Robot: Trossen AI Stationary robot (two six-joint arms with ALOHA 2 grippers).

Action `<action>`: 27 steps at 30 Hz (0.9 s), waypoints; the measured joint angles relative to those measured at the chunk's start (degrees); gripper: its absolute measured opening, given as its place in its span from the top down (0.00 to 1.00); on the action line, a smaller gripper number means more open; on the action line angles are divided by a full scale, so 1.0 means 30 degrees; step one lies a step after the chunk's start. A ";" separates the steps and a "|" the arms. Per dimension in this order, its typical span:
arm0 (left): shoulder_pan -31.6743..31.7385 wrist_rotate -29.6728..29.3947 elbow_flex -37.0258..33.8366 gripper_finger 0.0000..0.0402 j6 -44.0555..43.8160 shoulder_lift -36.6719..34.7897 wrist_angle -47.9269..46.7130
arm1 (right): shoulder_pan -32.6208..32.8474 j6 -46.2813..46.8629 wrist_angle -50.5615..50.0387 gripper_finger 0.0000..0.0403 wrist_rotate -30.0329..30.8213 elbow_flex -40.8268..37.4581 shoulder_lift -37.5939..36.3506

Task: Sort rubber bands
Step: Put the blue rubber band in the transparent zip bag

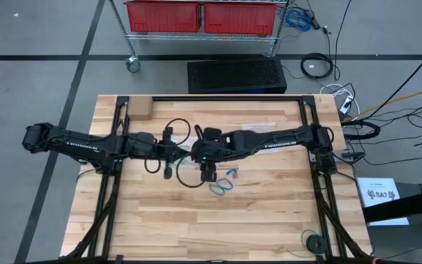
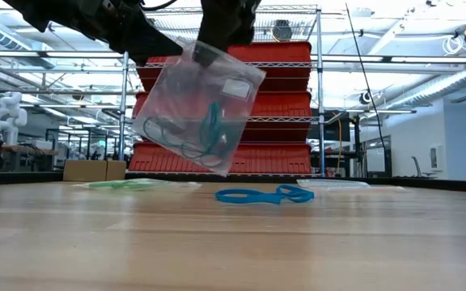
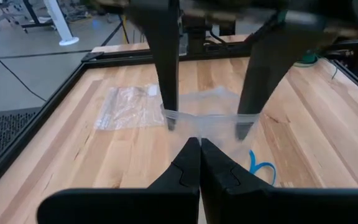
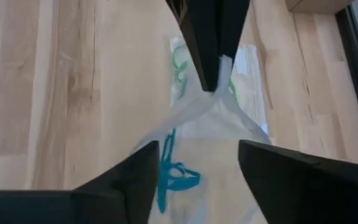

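- Two bright blue rubber bands, thin flat loops lying overlapped, rest on the wooden table nearest the low camera, just below the raised bag.
- One clear plastic bag hangs tilted above the table; inside it sit teal rubber bands, thin and tangled, with darker loops beside them whose colour is hard to judge.
- Left gripper: fingers pressed together, pinching the bag's upper edge.
- Right gripper: fingers spread wide at the bag's mouth, apparently holding it open from within.
- Farther back, a pale green rubber band lies in a second clear bag flat on the table.
- A cardboard box stands at the far table edge; red bins fill the wire rack beyond.
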 joint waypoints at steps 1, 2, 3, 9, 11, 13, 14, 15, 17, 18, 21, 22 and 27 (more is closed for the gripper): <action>0.0002 0.0000 0.0000 1.00 0.0000 -0.0001 0.0000 | 0.0026 0.0008 -0.0551 0.44 -0.0011 0.0391 0.0000; 0.0007 0.0000 0.0000 1.00 0.0000 -0.0001 -0.0005 | 0.0044 0.0107 -0.1226 0.43 -0.0004 0.0828 -0.0011; 0.0004 0.0000 0.0000 1.00 0.0000 0.0007 -0.0040 | 0.0050 0.0272 -0.2005 0.43 0.0002 0.1282 -0.0029; 0.0007 -0.0075 0.0000 1.00 0.0000 -0.0001 -0.0162 | 0.0042 0.1285 -0.7658 0.54 0.0340 0.3889 -0.0048; 0.0007 -0.0304 0.0000 1.00 0.0000 0.0000 -0.0296 | 0.0173 0.1861 -0.9681 0.63 0.1332 0.4022 -0.0091; 0.0007 -0.0348 0.0000 1.00 0.0000 0.0001 -0.0420 | 0.0340 0.2792 -1.2071 0.73 0.2485 0.3691 -0.0095; 0.0005 -0.0357 0.0000 1.00 0.0006 -0.0001 -0.0477 | 0.0432 0.3214 -1.2374 0.79 0.2936 0.3173 -0.0106; 0.0007 -0.0357 0.0000 1.00 0.0005 -0.0001 -0.0498 | 0.0545 0.3402 -1.2072 0.86 0.3090 0.2380 -0.0219; 0.0005 -0.0372 0.0000 1.00 0.0006 -0.0001 -0.0561 | 0.0854 0.3357 -1.1446 0.96 0.2901 0.0350 -0.0746; 0.0006 -0.0383 0.0000 1.00 0.0000 0.0001 -0.0555 | 0.1014 0.3363 -1.0942 0.97 0.2911 -0.0733 -0.1099; 0.0005 -0.0430 0.0000 1.00 0.0007 0.0002 -0.0634 | 0.1314 0.4576 -1.0064 0.98 0.2883 -0.4544 -0.2350; 0.0002 -0.0439 0.0000 1.00 0.0010 0.0002 -0.0653 | 0.1387 0.5057 -0.9372 0.98 0.2876 -0.5990 -0.2801; 0.0015 -0.0984 0.0000 1.00 0.0161 0.0007 -0.0650 | 0.1743 0.6598 -0.2290 1.00 0.1477 -1.3171 -0.6217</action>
